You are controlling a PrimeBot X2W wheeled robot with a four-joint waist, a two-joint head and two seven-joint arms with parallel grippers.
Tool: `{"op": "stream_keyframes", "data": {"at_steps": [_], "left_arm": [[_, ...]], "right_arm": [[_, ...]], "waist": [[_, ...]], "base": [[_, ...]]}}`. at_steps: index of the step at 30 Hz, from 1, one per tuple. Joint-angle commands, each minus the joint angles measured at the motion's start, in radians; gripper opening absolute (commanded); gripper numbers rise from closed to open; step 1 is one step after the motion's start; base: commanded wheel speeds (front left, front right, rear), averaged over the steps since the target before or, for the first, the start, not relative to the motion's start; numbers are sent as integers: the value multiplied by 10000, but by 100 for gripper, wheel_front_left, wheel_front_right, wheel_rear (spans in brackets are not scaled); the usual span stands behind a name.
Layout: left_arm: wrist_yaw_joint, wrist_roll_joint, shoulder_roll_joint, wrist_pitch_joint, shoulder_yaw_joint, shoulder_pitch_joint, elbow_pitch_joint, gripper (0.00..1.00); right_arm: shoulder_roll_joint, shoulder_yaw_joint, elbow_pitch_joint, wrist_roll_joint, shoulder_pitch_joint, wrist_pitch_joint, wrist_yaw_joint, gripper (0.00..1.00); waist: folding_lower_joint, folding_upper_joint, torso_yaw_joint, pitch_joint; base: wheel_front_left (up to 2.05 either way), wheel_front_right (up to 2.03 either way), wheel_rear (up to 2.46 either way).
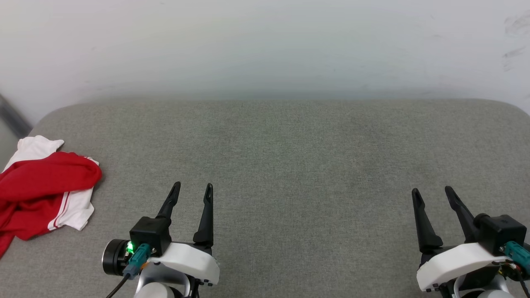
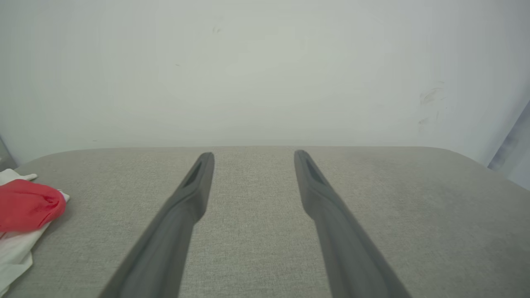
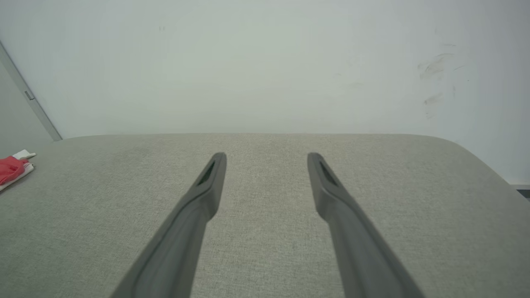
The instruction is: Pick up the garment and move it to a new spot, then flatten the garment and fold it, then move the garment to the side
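Note:
The garment point(image 1: 41, 190), red with white sleeves and striped trim, lies crumpled at the far left edge of the grey padded surface. It shows again at the left edge of the left wrist view point(image 2: 25, 207) and small at the far left of the right wrist view point(image 3: 12, 169). My left gripper point(image 1: 193, 188) stands open at the lower left, to the right of the garment and apart from it, nothing between its fingers point(image 2: 194, 182). At the lower right my right gripper point(image 1: 432, 192) is open too, with bare cloth between its fingers point(image 3: 213, 174).
The grey fabric surface point(image 1: 290, 157) spreads wide between and beyond both grippers, with rounded far corners. A pale wall point(image 1: 265, 45) rises right behind its far edge. A grey strip point(image 1: 12, 118) runs down the wall at the far left.

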Motion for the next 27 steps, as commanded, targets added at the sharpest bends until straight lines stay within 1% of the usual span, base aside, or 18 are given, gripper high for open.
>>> {"op": "stream_keyframes", "data": {"at_steps": [1,8,19,23,27], "left_arm": [[41,177,62,-108,-27,-142,-26,100],[15,534,13,-236,-85,-126,55,100],[-187,968,-118,-439,-87,-96,283,100],[-232,1121,-185,-527,-62,-136,375,100],[-260,1304,-237,-588,-18,-124,440,100]], "right_arm": [[19,-11,-104,-188,61,-54,-2,100],[21,-51,-120,-535,64,-118,-3,100],[23,-93,-26,-1078,71,-304,-4,100],[26,-129,0,-1293,109,-356,-3,100],[26,-83,-35,-1547,190,-390,-5,100]], "waist": [[-1,0,3,1],[-1,0,19,-16],[-1,0,75,-75],[-1,0,256,-101],[-1,0,575,-126]], "base": [[0,0,0],[0,0,0],[0,0,0],[0,0,0],[0,0,0]]}}
